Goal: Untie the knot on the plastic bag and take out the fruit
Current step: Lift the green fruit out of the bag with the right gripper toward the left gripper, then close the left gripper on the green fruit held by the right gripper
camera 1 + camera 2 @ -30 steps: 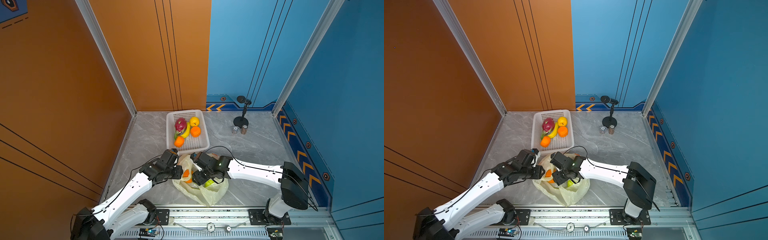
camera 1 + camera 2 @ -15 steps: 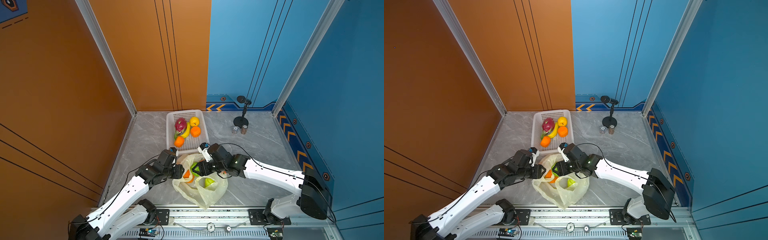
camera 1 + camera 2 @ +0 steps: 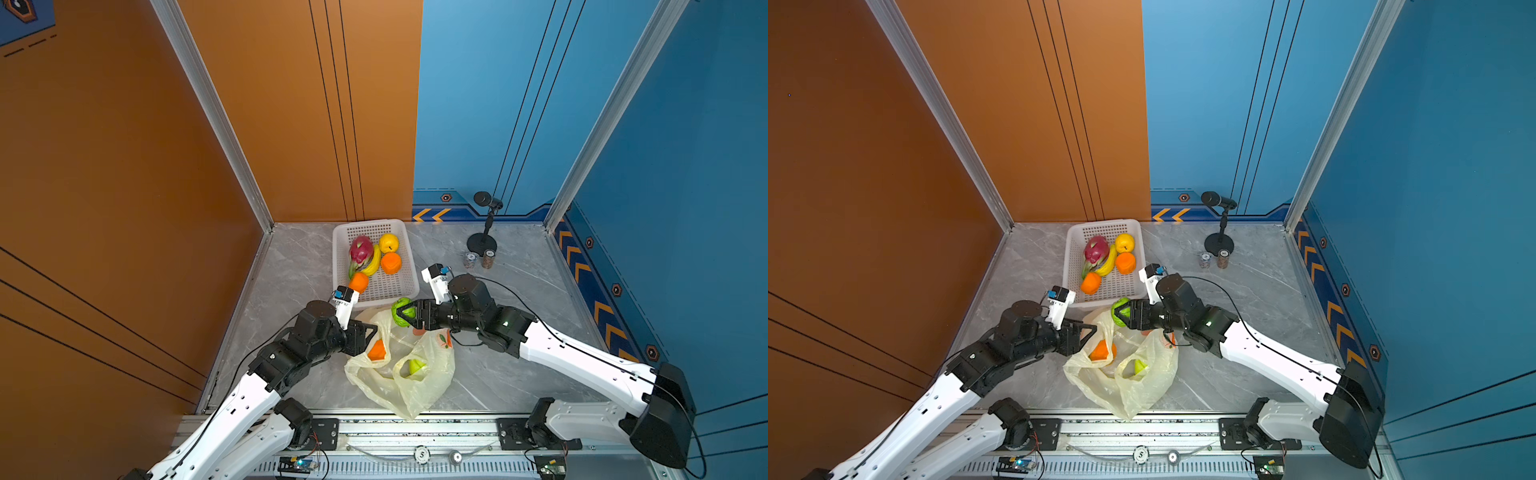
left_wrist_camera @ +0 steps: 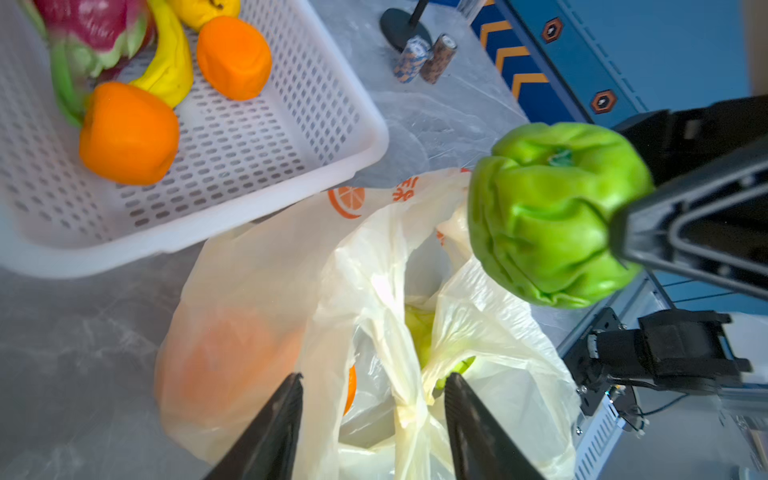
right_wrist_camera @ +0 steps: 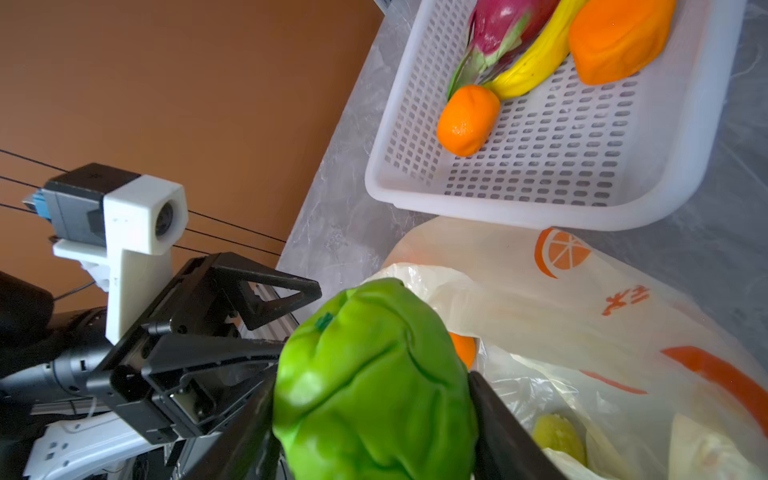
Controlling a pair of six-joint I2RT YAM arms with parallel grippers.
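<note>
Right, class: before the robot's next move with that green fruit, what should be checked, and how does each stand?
1. Grip of right claw on green fruit: ok.
2. That fruit lifted out of plastic bag: ok.
3. Bare floor left in white basket: ok.
4. Jaws of left claw apart: ok.
5. Plastic clear of left claw: cannot tell.
6. Bag emptied: not ok; an orange and second green fruit remain.
</note>
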